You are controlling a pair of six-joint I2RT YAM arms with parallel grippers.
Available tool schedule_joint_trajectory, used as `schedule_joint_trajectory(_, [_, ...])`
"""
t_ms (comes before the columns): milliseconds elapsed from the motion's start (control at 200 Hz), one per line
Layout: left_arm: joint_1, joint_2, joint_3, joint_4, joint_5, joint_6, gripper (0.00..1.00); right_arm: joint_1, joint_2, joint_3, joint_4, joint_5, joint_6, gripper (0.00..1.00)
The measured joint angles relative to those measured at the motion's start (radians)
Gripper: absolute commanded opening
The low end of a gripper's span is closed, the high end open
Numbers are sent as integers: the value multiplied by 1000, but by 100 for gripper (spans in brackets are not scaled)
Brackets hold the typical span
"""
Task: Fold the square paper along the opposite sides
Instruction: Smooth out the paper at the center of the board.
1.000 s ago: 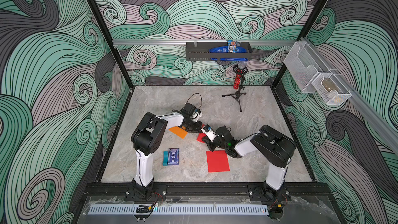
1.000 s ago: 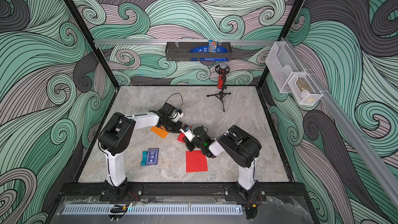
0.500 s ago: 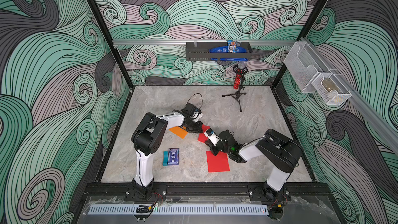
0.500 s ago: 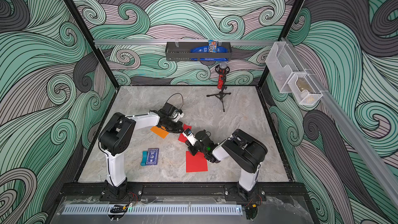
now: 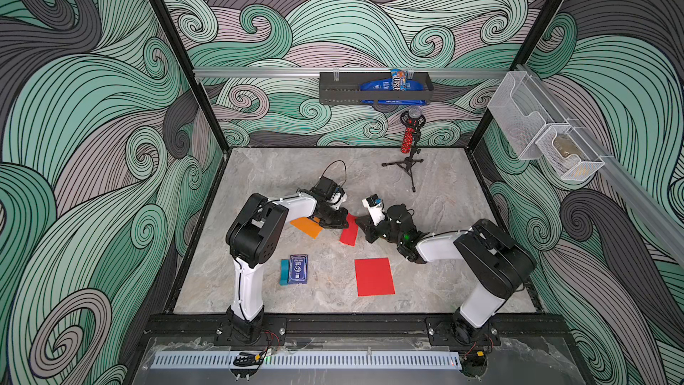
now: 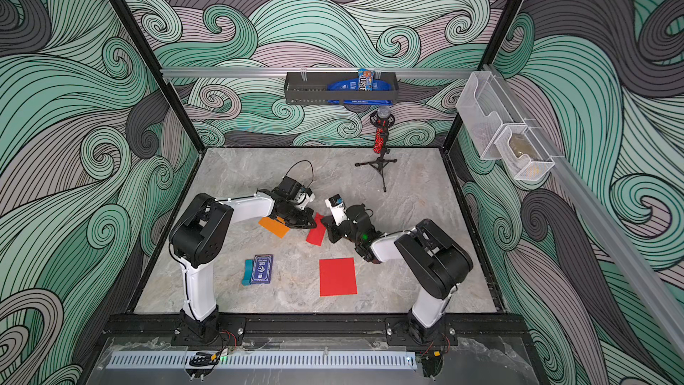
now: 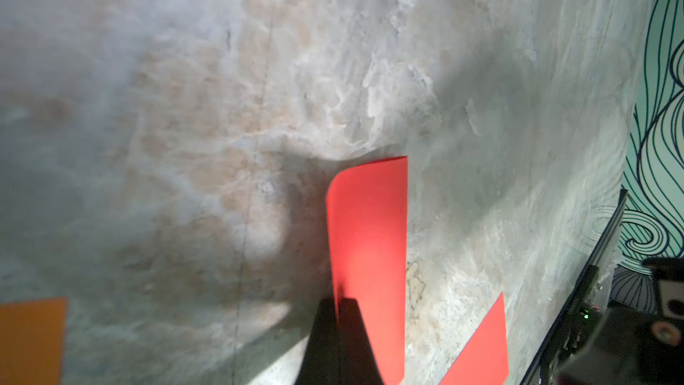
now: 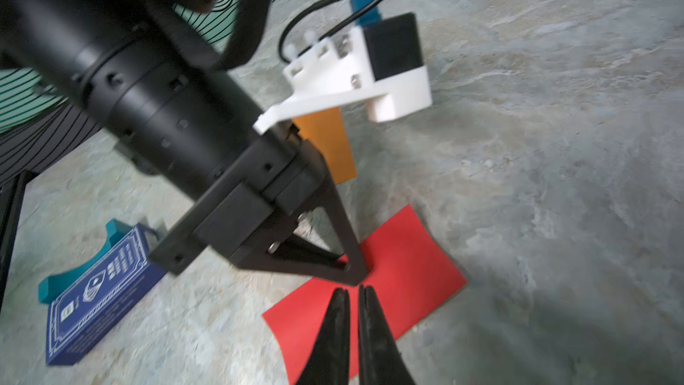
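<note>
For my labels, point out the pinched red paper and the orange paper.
pinched red paper [image 7: 366,224]: left wrist view, on its curved middle.
orange paper [image 5: 305,227]: in a top view, on its centre.

left arm [image 5: 296,207]: white shells are set between black rounded joints.
right arm [image 5: 440,248]: the same white and black is shown, with a green light [image 5: 406,237].
wrist camera mount [image 8: 333,87]: white bracket, black box [image 8: 394,46], blue plug [image 8: 364,9], black cable [image 8: 314,8].
right gripper [image 8: 353,292]: black, thin, tapered fingers [image 8: 329,338].
</note>
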Motion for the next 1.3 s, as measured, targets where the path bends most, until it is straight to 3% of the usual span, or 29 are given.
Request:
schedule_joint_trajectory(420, [0,0,-1,1,1,-6,0,-18,269,151,-3,6,15,8])
schedule_joint_trajectory(1131, [0,0,-2,3,3,-6,0,-123,208,25,74,31,19,9])
schedule_joint_trajectory(1301, [0,0,-2,3,3,-6,0,-87,125,-16,47,40,-3,10])
